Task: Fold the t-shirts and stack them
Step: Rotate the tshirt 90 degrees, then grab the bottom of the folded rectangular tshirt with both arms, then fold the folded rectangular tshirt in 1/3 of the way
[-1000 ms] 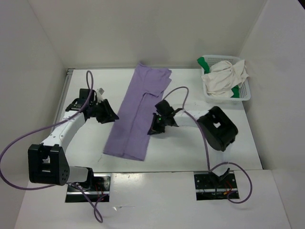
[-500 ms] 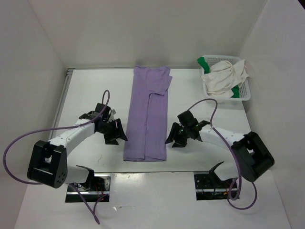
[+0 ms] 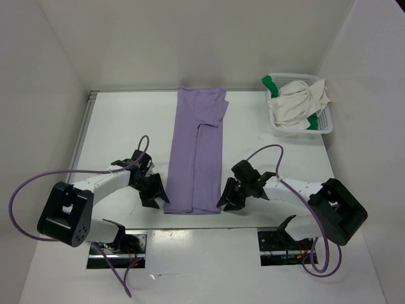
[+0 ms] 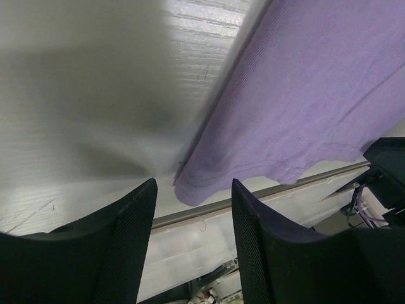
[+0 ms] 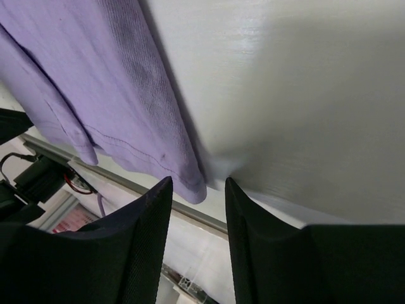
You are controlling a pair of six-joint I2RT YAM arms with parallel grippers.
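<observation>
Left fingers (image 4: 126,234) apart, nothing between them; near left corner of the lavender t-shirt (image 3: 197,152) lies just past my tips, in line with the gap. Right fingers (image 5: 142,234) also apart and empty, with the near right corner of the hem just ahead of them. The shirt is a long narrow strip lying flat on the surface (image 3: 114,126), long axis running from near edge to far edge. Its hem end is at the near edge between my two arms, each just beside its own corner, neither nearer. Next, I'd guess: pinch both hem corners and carry them toward the far edge to halve the strip. Cream t-shirt (image 3: 297,104) and green t-shirt (image 3: 271,82) sit bunched in the basket (image 3: 326,125) at the far right corner, well apart from me
</observation>
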